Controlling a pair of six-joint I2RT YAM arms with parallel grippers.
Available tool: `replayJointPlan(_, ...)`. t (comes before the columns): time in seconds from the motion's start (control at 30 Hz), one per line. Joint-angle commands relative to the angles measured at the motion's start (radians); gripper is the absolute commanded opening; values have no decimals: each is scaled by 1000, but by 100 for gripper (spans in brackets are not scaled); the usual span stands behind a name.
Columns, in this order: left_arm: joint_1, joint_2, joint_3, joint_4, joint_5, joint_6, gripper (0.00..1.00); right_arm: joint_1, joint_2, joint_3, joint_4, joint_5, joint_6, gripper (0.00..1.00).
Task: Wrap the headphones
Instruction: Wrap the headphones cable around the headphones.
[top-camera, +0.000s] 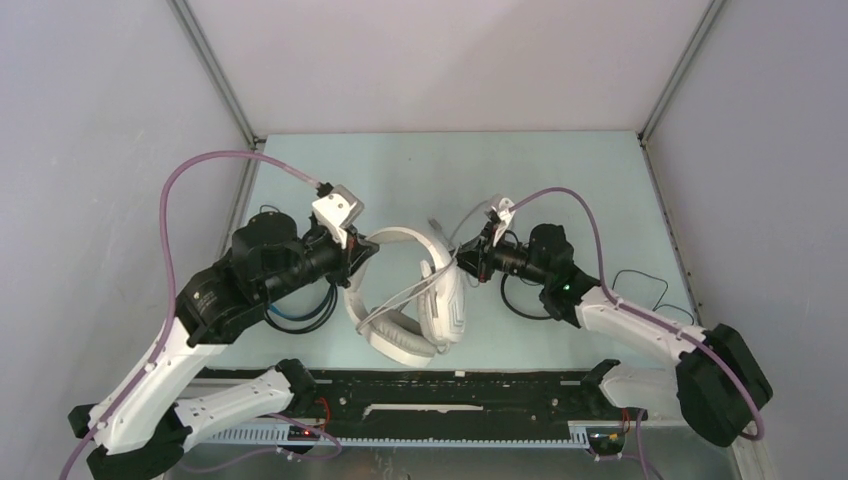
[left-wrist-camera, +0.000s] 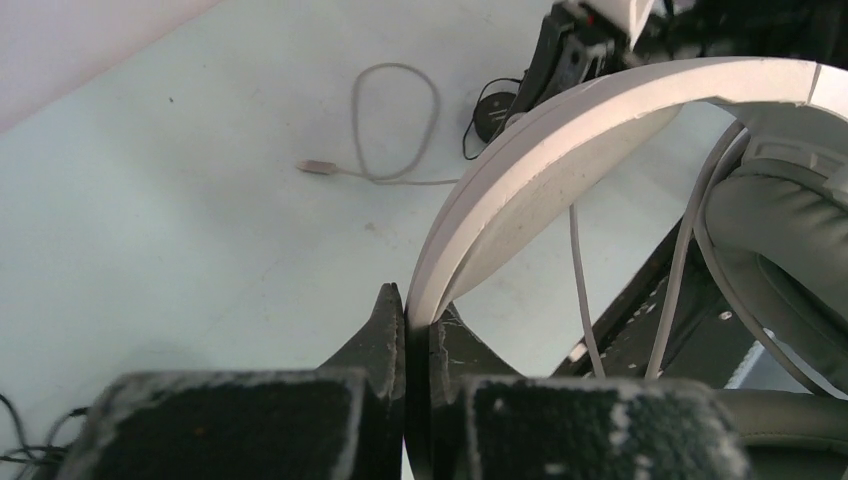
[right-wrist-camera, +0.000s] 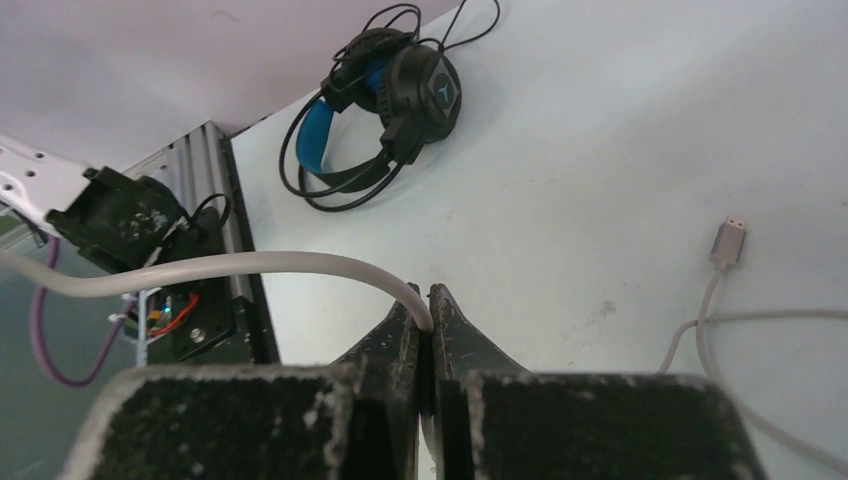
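Note:
The white-grey headphones (top-camera: 420, 300) are held up over the middle of the table. My left gripper (top-camera: 362, 250) is shut on their white headband (left-wrist-camera: 560, 140), pinched between the jaws (left-wrist-camera: 418, 312). My right gripper (top-camera: 468, 258) is shut on their grey cable (right-wrist-camera: 230, 265), which arcs out leftward from the fingertips (right-wrist-camera: 430, 300). The cable's free end with its USB plug (right-wrist-camera: 728, 240) lies loose on the table, also seen in the left wrist view (left-wrist-camera: 318, 167). The black headphones with blue lining (right-wrist-camera: 385, 110) (top-camera: 300, 310) lie under my left arm. The slim black set (top-camera: 530, 300) lies under my right arm, mostly hidden.
A thin black cable (top-camera: 640, 285) loops on the table at the right. A black rail (top-camera: 450, 390) runs along the near edge. Grey walls close in the table on the left, back and right.

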Motion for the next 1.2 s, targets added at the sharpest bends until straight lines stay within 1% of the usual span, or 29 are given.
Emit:
replayJointPlan(0.0, 2, -29, -45, 46, 42, 183, 0, -23, -81, 121, -345, -80, 28, 0)
replayJointPlan(0.17, 2, -45, -122, 78, 1, 329, 0, -23, -116, 213, -546, -138, 39, 0)
replayJointPlan(0.3, 1, -25, -155, 112, -101, 365, 0, -24, -122, 276, -690, -180, 49, 0)
replayJointPlan(0.5, 2, -11, -196, 160, -220, 384, 0, -38, -149, 311, -758, -219, 98, 0)
replayJointPlan(0.57, 1, -17, -210, 179, -258, 389, 0, -45, -155, 327, -785, -205, 106, 0)
replayJointPlan(0.9, 0, -50, -259, 203, -346, 412, 0, -105, -209, 329, -786, -122, 170, 0)
replayJointPlan(1.03, 1, -50, -275, 210, -364, 417, 0, -98, -207, 329, -734, -168, 208, 0)
replayJointPlan(1.17, 0, -42, -296, 235, -390, 419, 0, -55, -204, 329, -638, -219, 261, 0)
